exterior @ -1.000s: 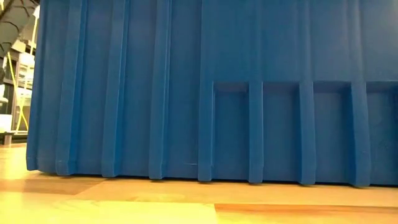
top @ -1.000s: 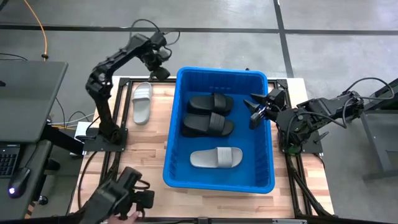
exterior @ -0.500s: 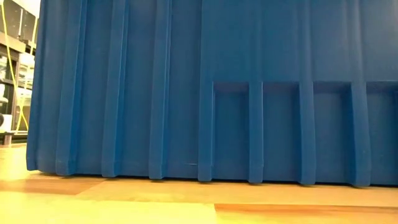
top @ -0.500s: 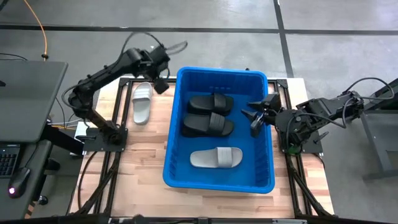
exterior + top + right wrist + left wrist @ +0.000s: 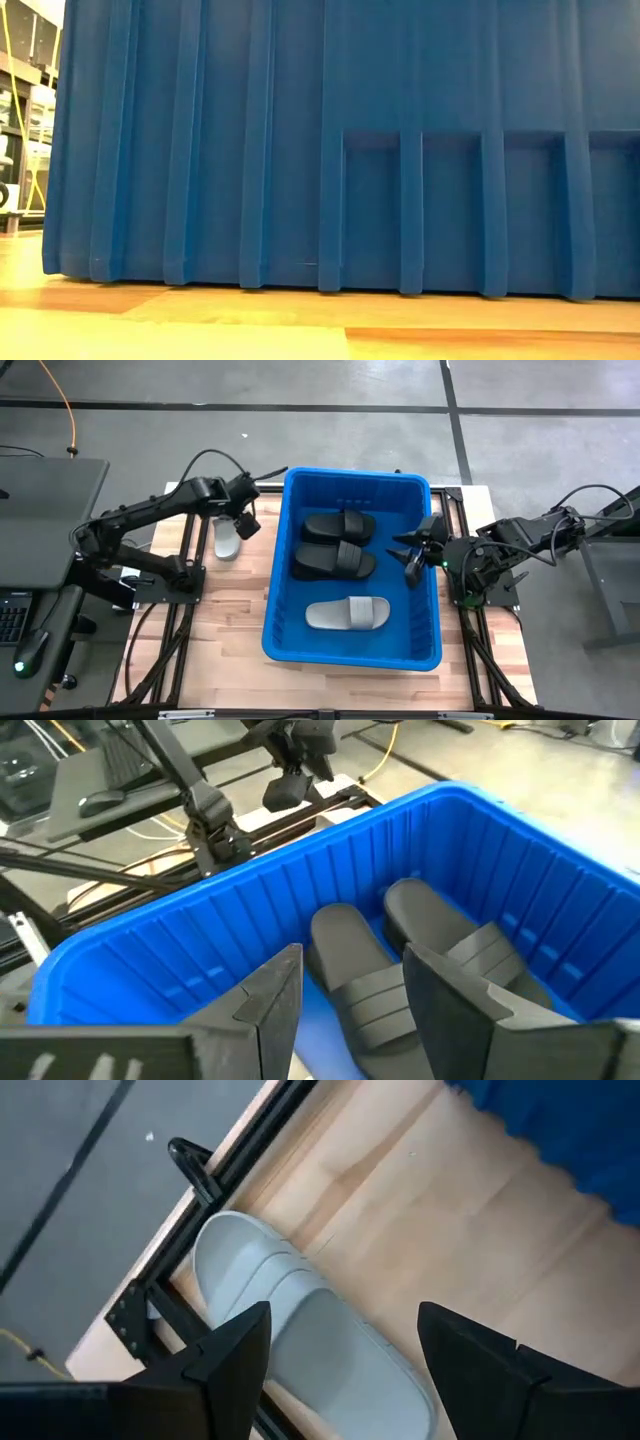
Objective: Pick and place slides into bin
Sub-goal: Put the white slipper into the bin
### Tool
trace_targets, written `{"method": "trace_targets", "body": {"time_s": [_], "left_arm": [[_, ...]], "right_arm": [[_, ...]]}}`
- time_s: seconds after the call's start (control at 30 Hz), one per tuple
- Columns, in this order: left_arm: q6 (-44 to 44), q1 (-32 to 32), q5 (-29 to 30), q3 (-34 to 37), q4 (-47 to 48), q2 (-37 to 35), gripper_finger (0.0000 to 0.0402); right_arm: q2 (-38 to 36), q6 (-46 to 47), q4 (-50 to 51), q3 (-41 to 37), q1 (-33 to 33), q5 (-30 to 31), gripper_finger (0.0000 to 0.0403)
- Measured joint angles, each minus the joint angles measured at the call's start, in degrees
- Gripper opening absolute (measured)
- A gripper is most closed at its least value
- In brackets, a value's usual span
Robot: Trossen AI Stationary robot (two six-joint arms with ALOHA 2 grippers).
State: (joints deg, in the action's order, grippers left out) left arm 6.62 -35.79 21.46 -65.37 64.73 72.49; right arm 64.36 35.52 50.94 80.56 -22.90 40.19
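Because one grey slide (image 5: 226,537) lies on the table (image 5: 225,615) outside the bin (image 5: 352,654), just left of its far-left corner, the left gripper (image 5: 244,523) hangs over that spot. Its wrist view looks straight down on the slide (image 5: 305,1335), which shows between the two dark fingers (image 5: 232,1355); they stand wide apart with nothing between them, not yet touching it. That spread suits a grasp across the slide's width, and my reading is that this arm is lining up to come down on it.

Inside the bin lie three slides, placed there so they count as done: two black slides side by side toward the far end (image 5: 340,525) (image 5: 334,560), and a grey one (image 5: 348,614) nearer, lying crosswise. None leans on the walls as far as the high view shows.

While the left arm works, the right gripper (image 5: 412,550) waits above the bin's right rim, pointing inward. From its wrist view the fingers (image 5: 268,1005) are parted and hold nothing, and the black pair (image 5: 372,982) shows beyond them in the bin.

At table height the blue ribbed wall (image 5: 350,150) fills the picture, resting flat on the wood, so that view shows no slide at all. Only four slides are visible anywhere; whether more exist cannot be told from here.
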Motion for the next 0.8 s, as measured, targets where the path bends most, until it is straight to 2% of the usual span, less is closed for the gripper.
{"method": "trace_targets", "body": {"time_s": [0.2,0.37,0.43,0.63,0.8], "left_arm": [[-0.4,0.24,-3.98,8.85,-2.36,-5.22,0.0243],[-3.52,0.19,-3.53,12.56,-4.16,-6.15,0.0243],[-4.63,0.24,-1.64,13.16,-4.88,-5.93,0.0243],[-11.65,0.19,-0.29,16.67,-10.87,-5.9,0.0243],[-12.72,0.19,-2.21,22.17,-11.82,-5.85,0.0244]], "right_arm": [[0.0,0.53,0.04,-0.01,0.0,-1.6,0.0165],[0.0,3.02,0.07,-0.01,0.0,-5.72,0.0165],[0.02,3.68,0.07,0.0,0.0,-7.61,0.0165],[0.04,6.8,-0.03,0.0,-0.02,-7.58,0.0165],[0.07,10.72,-0.07,0.01,-0.02,-7.32,0.0165]]}}
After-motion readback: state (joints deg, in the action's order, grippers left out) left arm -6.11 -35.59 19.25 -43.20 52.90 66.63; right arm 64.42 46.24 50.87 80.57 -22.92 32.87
